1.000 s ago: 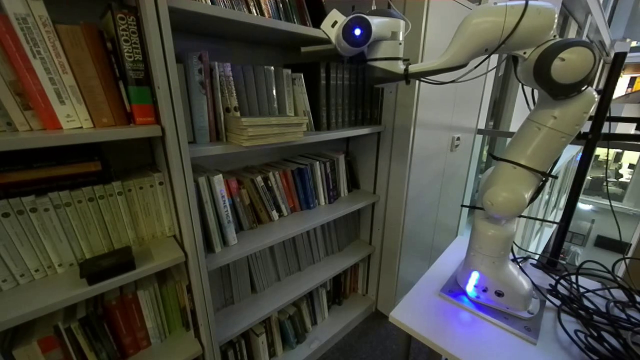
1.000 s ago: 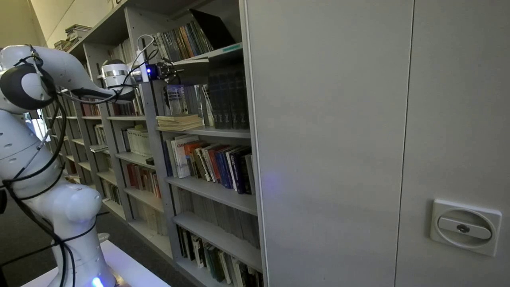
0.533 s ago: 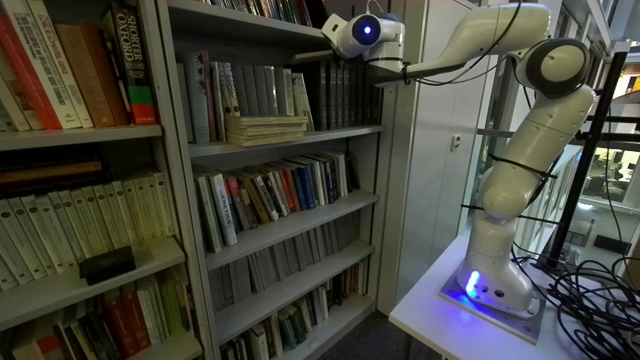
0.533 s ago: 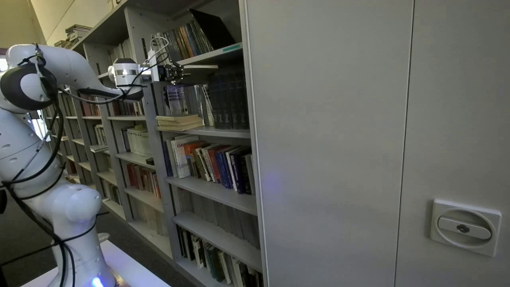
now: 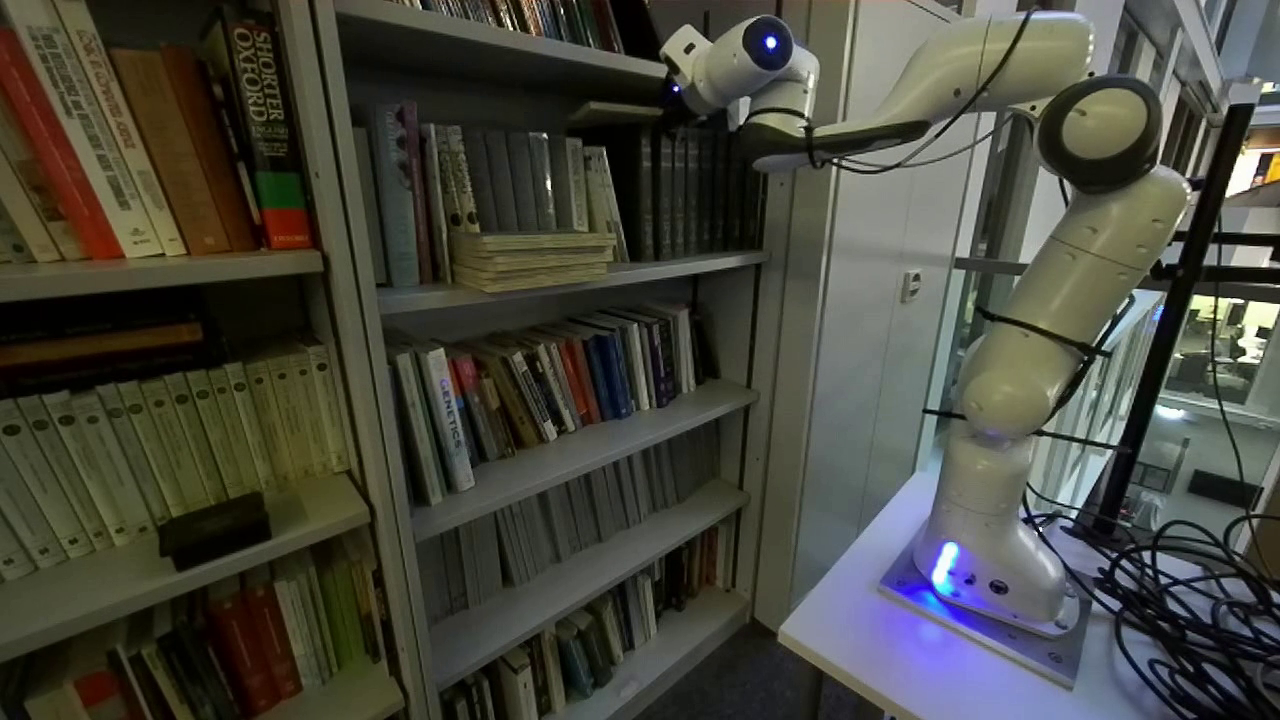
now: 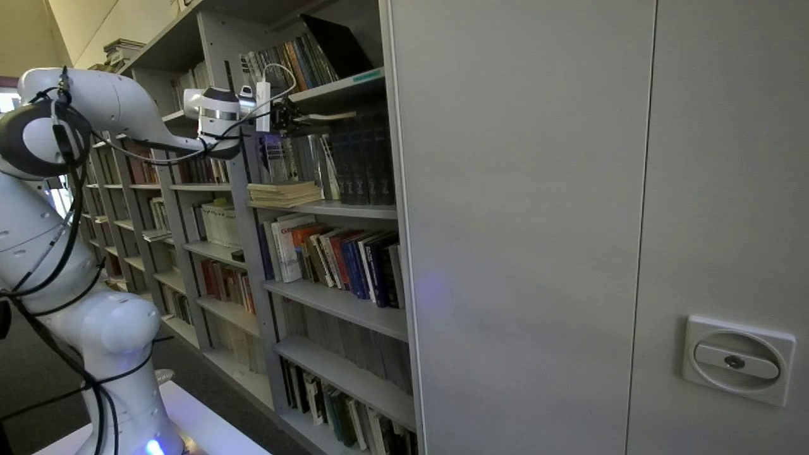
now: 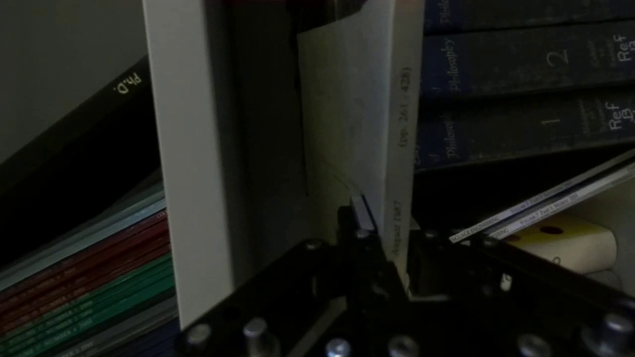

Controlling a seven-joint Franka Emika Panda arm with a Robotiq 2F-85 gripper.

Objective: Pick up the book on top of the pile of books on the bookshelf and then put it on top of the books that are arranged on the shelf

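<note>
My gripper (image 7: 392, 225) is shut on a thin pale book (image 7: 347, 99), gripping it near one end of its spine. In both exterior views this book (image 6: 332, 117) is held roughly flat, just under the upper shelf of the bookshelf (image 5: 355, 300). It hangs around the height of the tops of the dark volumes (image 7: 521, 64); whether it touches them I cannot tell. Those dark spines stand with grey and white ones in the row of books that are arranged (image 5: 515, 180). Lower and toward the front, the pile of books (image 5: 530, 262) lies flat, pale beige, before that row.
The upper shelf's edge (image 7: 188, 148) runs close along the book's upper side in the wrist view. Thin leaning journals (image 7: 540, 203) stick out below the fingers. A grey cabinet door (image 6: 524, 221) flanks the bookshelf, and more upright books (image 5: 560, 375) fill the shelf underneath.
The arm has carried the book farther into the shelf and a little lower, toward the dark volumes. The wrist has turned. The pile and the row stay where they were.
</note>
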